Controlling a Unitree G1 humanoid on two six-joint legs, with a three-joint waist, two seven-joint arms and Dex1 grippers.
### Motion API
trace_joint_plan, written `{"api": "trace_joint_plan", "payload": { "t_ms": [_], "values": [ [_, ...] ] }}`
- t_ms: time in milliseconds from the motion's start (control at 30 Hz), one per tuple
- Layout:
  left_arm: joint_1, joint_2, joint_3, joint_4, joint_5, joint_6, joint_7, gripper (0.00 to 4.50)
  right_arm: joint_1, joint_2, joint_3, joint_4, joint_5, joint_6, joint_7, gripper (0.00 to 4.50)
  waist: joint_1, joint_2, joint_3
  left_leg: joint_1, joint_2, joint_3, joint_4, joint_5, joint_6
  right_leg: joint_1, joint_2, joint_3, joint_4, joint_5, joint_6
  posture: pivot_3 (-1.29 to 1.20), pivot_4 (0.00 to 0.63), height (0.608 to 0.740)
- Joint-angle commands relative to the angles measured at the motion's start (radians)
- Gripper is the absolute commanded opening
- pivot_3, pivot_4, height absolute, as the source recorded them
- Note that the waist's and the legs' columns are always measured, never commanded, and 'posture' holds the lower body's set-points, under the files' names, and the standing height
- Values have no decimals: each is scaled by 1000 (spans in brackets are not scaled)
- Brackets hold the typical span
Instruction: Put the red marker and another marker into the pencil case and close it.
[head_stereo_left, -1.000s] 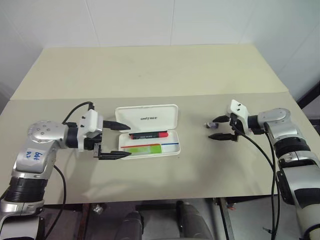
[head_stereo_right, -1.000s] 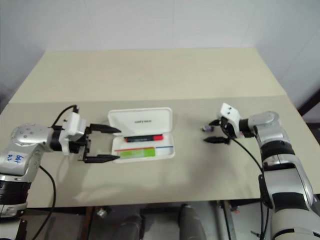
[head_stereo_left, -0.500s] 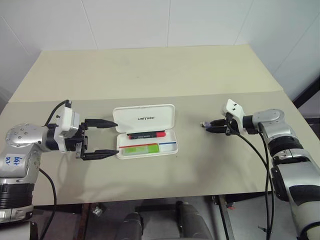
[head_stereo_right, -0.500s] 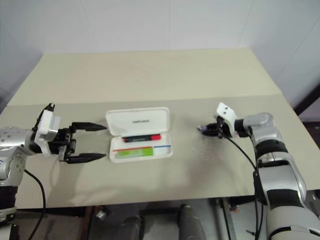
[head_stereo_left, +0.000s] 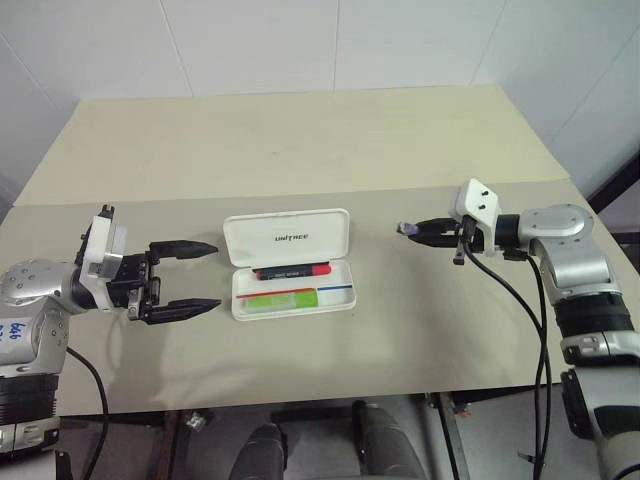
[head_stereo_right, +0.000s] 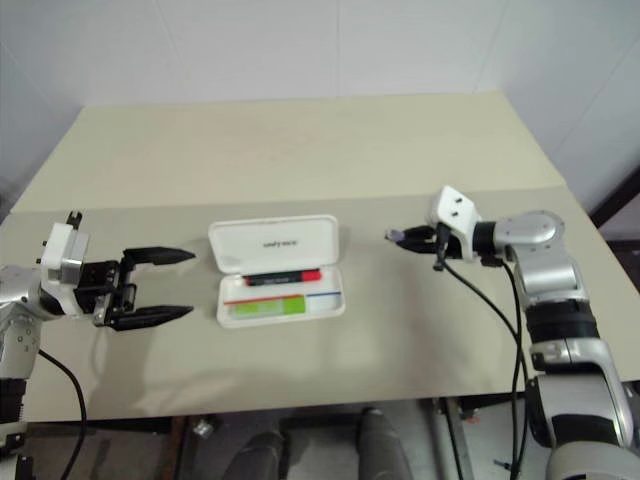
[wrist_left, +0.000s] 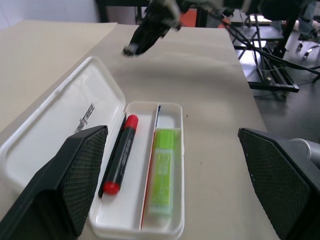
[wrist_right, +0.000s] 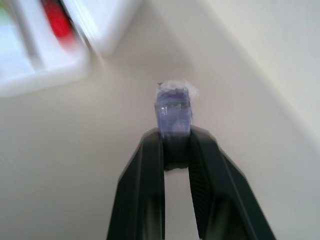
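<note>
right gripper (head_stereo_left: 428, 230) pinches small purple object (wrist_right: 173, 111) by its end | left gripper (head_stereo_left: 186, 279) wide | risk: object slips before open white plastic pencil case (head_stereo_left: 292, 262)

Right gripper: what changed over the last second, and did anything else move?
The right gripper, open a second ago with a small purple object between its fingers, has shut on the purple object and lifted it off the table, carrying it toward the pencil case. The left gripper drew back from the case, jaws open as before. The case stays open, with the red marker and green item inside.
</note>
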Motion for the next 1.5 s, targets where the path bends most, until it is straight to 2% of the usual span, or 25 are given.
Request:
{"api": "trace_joint_plan", "payload": {
  "t_ms": [33,133,267,633,933,1000,1100,1333,1500],
  "values": [
    [-3,-5,27,31,-27,-21,-21,4500,45,-14,-8,-273,73,165,-33,334,1,0,0,0,0,0,0,0,0,0,0,0,0,0,0,0,150,740],
    [-18,-4,20,77,-13,-39,-34,4500,92,10,40,-466,112,290,-68,334,2,0,0,0,0,0,0,0,0,0,0,0,0,0,0,0,150,740],
    [-33,-3,8,112,2,-54,-40,4500,121,46,114,-557,107,354,-117,334,2,0,0,0,0,0,1,0,0,0,0,0,-1,0,0,0,150,740],
    [-29,-12,-1,119,19,-83,-19,4500,101,79,262,-488,28,326,-157,334,5,0,0,-1,0,0,0,0,0,0,0,-1,-3,0,0,0,150,740],
    [4,-15,7,90,16,-88,9,4500,63,103,312,-418,-10,291,-144,334,3,0,0,-1,0,0,0,0,0,0,0,-1,-2,0,0,0,150,740],
    [7,-15,7,87,16,-90,14,4500,57,105,317,-404,-20,285,-143,1081,4,0,0,-1,0,0,0,0,0,0,0,-1,-3,0,0,0,150,740],
    [12,-16,6,80,16,-91,22,4500,52,104,320,-400,-23,287,-138,1929,4,0,0,-1,0,0,0,0,0,0,0,-1,-3,0,0,0,150,740],
    [17,-20,0,71,19,-92,35,4500,51,100,315,-414,-11,297,-124,4389,2,0,0,-1,0,0,-1,0,0,0,0,-1,-3,0,0,0,150,740],
    [12,-27,-2,70,30,-115,50,4500,51,111,289,-428,20,283,-122,4452,3,0,0,-1,0,0,-1,0,0,0,0,-1,-3,0,0,0,150,740]
  ]
}}
